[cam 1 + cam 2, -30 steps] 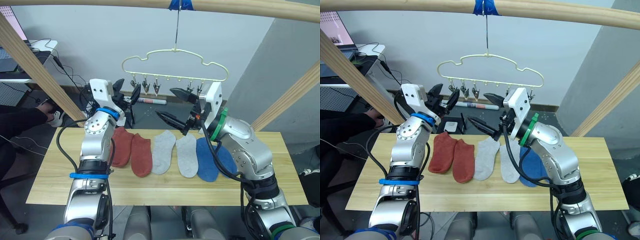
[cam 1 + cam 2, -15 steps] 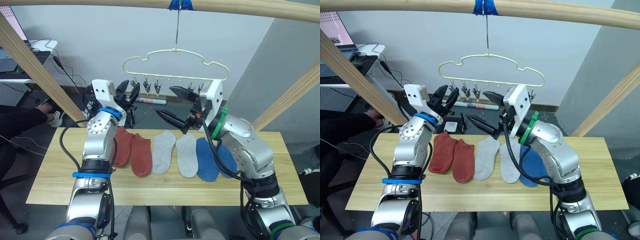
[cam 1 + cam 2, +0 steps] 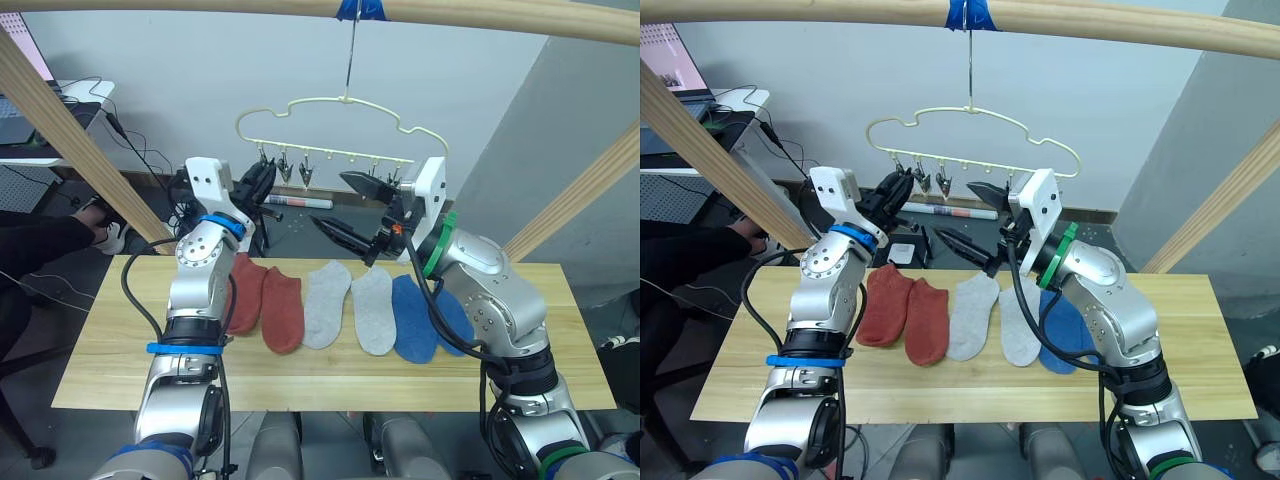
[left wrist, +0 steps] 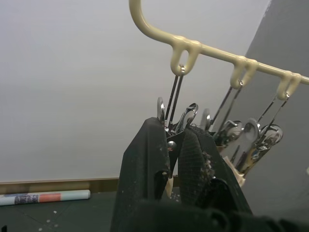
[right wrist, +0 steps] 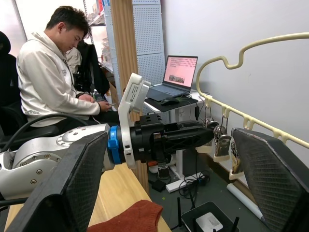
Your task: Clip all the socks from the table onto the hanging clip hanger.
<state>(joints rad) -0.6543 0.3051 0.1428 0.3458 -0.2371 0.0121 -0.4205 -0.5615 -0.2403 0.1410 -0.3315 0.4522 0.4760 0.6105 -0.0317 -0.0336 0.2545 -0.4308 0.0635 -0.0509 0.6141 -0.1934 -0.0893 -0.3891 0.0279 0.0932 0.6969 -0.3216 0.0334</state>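
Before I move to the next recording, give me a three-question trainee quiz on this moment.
1. True or false: every sock lies on the table, none clipped to the clip hanger.
2. Which gripper is shut on a clip: (a) left gripper, (b) right gripper?
3. Fill in: the right gripper's fingers stand ____.

Key: 1 true; 2 a; 3 open.

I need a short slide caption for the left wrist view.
Left gripper shut on the end clip of the clip hanger.
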